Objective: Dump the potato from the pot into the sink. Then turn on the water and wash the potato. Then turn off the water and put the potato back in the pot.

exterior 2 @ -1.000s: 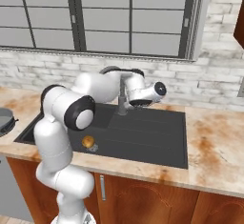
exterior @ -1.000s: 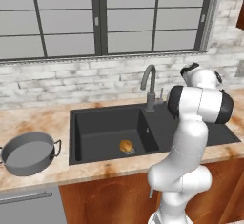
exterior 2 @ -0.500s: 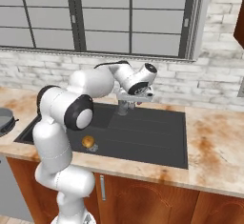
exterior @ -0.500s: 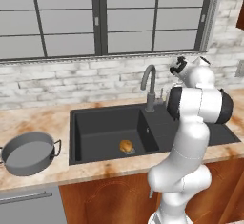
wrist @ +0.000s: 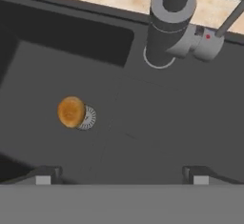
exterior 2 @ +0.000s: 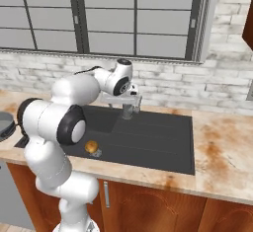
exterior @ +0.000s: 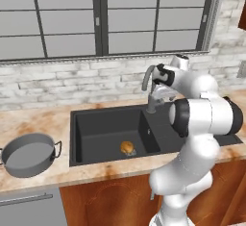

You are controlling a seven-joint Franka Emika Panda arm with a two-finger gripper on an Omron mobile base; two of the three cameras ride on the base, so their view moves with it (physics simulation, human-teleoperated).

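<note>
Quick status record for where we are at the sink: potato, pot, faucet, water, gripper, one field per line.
potato: small golden-brown potato lies on the floor of the dark charcoal sink basin, beside the round metal drain
pot: wide grey metal pot on the counter left of the sink, nothing inside
faucet: tall grey gooseneck faucet behind the basin, with its side lever
water: no stream visible
gripper: gripper open, holding nothing, over the sink close to the faucet base

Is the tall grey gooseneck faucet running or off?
Off: no stream falls from the tall grey gooseneck faucet, and the small golden-brown potato lies in the dark sink basin.
</note>
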